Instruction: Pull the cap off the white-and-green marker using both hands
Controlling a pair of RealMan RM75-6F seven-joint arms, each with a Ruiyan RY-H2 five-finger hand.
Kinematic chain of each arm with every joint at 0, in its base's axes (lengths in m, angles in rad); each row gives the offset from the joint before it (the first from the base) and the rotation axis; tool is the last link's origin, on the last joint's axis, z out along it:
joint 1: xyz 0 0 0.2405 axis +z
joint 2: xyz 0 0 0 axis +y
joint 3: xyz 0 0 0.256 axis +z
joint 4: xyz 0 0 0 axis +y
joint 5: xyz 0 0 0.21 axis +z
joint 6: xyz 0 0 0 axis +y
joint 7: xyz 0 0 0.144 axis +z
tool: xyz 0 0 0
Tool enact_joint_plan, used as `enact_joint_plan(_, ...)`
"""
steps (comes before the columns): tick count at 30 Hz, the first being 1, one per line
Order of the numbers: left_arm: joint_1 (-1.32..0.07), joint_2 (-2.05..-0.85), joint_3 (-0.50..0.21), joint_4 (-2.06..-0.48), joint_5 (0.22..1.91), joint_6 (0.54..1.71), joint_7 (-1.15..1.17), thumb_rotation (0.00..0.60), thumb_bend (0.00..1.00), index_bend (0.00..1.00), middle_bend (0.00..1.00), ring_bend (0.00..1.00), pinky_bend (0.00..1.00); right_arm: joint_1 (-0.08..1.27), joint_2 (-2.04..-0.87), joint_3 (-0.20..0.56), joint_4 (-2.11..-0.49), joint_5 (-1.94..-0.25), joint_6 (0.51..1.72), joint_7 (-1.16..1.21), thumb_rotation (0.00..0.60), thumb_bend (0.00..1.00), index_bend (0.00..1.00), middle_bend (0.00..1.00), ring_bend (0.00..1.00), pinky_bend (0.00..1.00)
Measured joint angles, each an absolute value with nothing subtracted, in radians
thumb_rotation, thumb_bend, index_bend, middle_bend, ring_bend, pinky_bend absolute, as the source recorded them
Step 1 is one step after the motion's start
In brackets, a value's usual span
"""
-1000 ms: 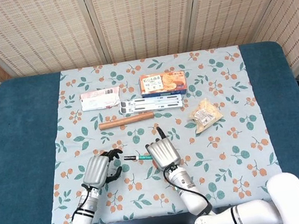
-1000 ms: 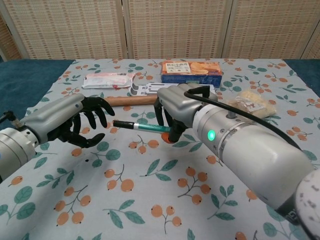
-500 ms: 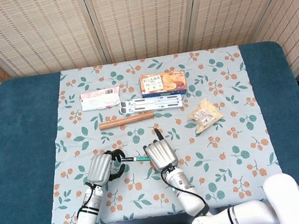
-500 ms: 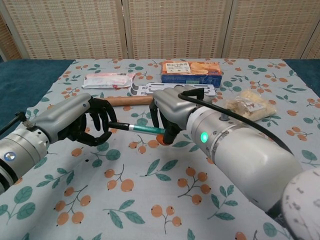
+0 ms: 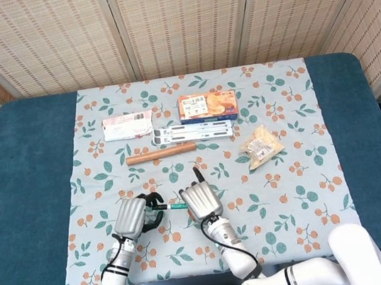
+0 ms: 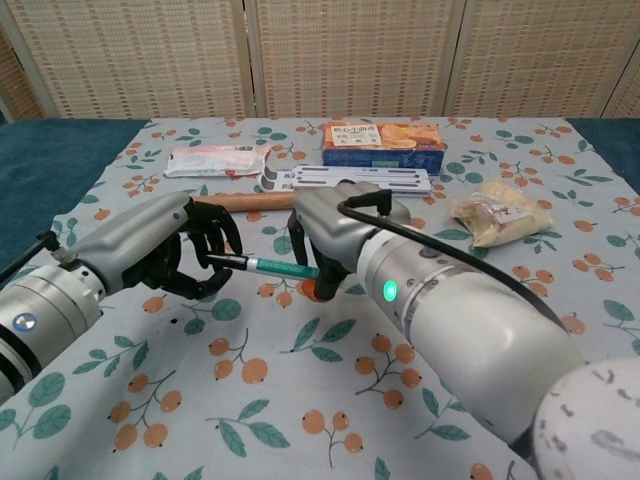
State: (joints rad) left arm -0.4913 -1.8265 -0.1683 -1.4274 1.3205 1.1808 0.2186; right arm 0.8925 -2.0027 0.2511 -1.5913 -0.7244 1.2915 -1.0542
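Observation:
The white-and-green marker [image 6: 272, 266] is held level above the floral cloth, its black cap pointing toward my left hand. My right hand [image 6: 335, 235] grips the green barrel. My left hand [image 6: 185, 248] has its dark fingers curled around the black cap [image 6: 222, 262]. In the head view the marker [image 5: 173, 206] bridges the short gap between the left hand [image 5: 134, 215] and the right hand [image 5: 199, 200] near the table's front edge. The right hand hides the barrel's far end.
Further back on the cloth lie a wooden stick [image 5: 161, 153], a white slotted strip [image 5: 193, 133], a biscuit box [image 5: 206, 106], a white packet [image 5: 128, 126] and a clear snack bag [image 5: 261, 145]. Blue table surface [image 5: 31, 180] flanks the cloth.
My right hand has carried the marker leftward. The left hand has come in to meet it, and its fingers have gone from spread to curled around the cap end.

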Motion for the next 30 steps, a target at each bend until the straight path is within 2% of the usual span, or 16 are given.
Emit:
enact_joint_plan(16, -0.494, -1.812, -0.169, -1.452, 1.283, 1.178, 0.24, 0.6, 0.37, 0.4, 0.52, 0.49, 0.75, 0.888, -2.01, 0.248, -1.582, -0.725, 1.298, -1.059, 0.6, 0.41, 0.84, 0.81, 0.43, 0.0)
enact_joint_plan(30, -0.497, -1.827, -0.169, -1.439, 1.284, 1.189, 0.226, 0.6, 0.35, 0.49, 0.59, 0.52, 0.76, 0.888, -2.015, 0.252, -1.587, -0.721, 1.302, -1.067, 0.6, 0.41, 0.84, 0.81, 0.43, 0.0)
